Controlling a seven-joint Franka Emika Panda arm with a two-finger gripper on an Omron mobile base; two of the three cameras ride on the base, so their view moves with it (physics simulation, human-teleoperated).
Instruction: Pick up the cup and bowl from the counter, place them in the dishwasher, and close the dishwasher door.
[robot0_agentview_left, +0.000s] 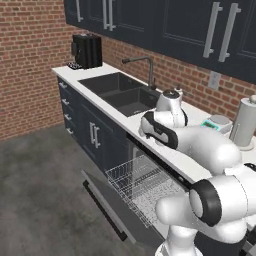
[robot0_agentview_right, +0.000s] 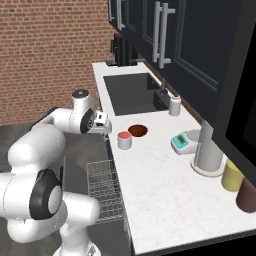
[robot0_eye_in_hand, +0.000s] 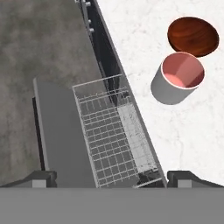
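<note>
The claw stands fully open and empty, held above the front edge of the counter, with nothing between its fingertips. The cup stands upright on the counter near the front edge, its pink-red inside facing up. The bowl sits just beside it, farther from the edge and towards the sink; whether the two touch cannot be told. Neither has been lifted.

The dishwasher is open below the counter. Its door hangs partly open at a slant and the wire rack is pulled out over it, holding no dishes.

Judgement: the step in hand is the approach to the cup, the nearer of the two. To do it well, the claw should move over the counter until the cup lies centred between the fingertips, then descend straight so that they straddle the wall or rim. The line of closing should run so that neither fingertip comes down on the bowl. A push from the side could send the cup against the bowl or towards the edge. The grip should close only once the cup is squarely between the fingertips.
</note>
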